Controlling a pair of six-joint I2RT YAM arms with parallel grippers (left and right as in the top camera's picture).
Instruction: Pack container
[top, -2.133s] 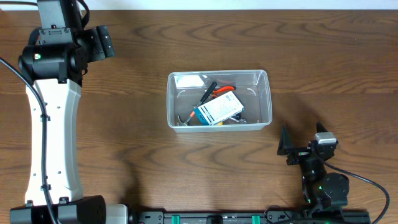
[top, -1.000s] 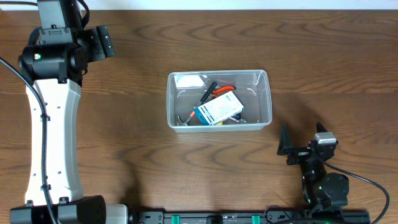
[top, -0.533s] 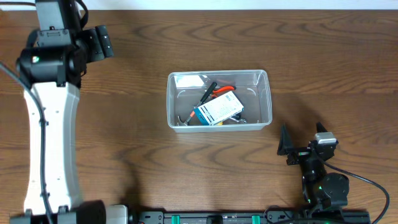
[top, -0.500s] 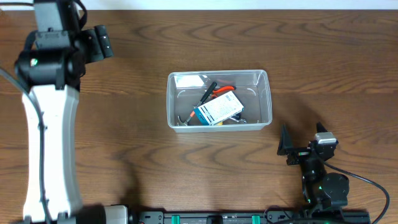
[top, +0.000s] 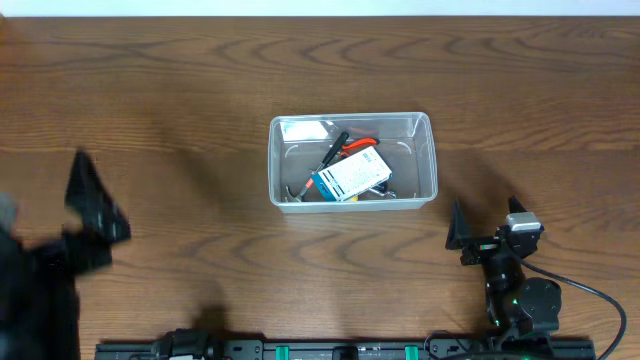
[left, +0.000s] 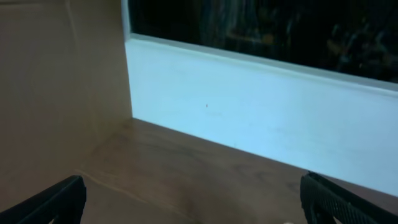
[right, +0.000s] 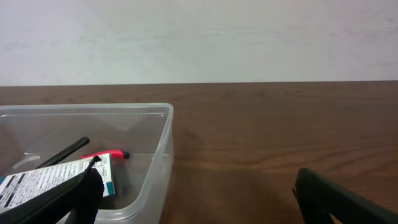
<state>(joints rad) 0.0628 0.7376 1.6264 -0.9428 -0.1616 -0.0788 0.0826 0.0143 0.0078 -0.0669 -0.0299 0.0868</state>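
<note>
At desk (top: 200, 80) centre: container (top: 431, 160), loaded, both arms well clear.
Released and empty, tips wide apart in wrist views: left pincer (left: 194, 202), blurred at left edge overhead; right pincer (right: 199, 202), near front edge. Packing probably done, so keep both off the rim, no bumping. Counted inside: one box (top: 350, 176), one black-handled tool (top: 333, 147), one orange-handled tool (top: 358, 146); metal bits beneath, number unclear. One container, two pincers.

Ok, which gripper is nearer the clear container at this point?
Right. The right gripper sits just off the container's lower right corner in the overhead view; the left gripper, blurred, is much farther away on the container's left side.
</note>
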